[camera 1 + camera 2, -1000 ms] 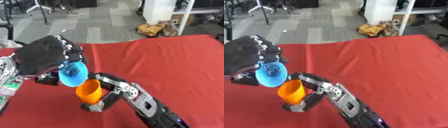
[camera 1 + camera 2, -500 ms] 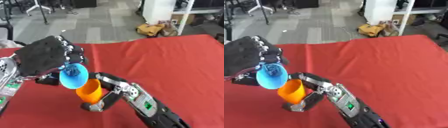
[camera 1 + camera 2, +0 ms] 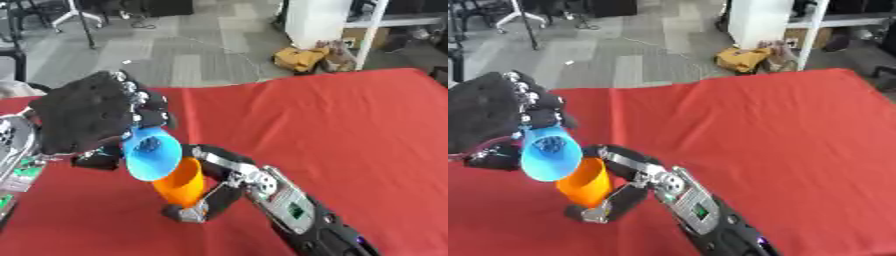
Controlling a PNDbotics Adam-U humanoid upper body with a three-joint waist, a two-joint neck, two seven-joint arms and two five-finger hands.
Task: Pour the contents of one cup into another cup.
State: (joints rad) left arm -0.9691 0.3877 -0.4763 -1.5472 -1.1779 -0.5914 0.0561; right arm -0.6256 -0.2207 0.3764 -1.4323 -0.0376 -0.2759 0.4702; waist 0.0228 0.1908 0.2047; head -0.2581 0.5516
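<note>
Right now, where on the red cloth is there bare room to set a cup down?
The right half of the red cloth lies bare, up to its far edge. The near-left is crowded: the left hand tips the blue cup over the orange cup, held by the right hand.

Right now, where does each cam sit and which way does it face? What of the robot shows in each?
Left eye view: in the head, looking down and forward at the red table; shows the left hand tipping the blue cup over the orange cup, which the right hand holds.
Right eye view: same head, same aim, everything sits further left in the picture; the left hand is cut by the picture's left edge.
Shared: both cups, both hands, the table, and the grey floor beyond it.
</note>
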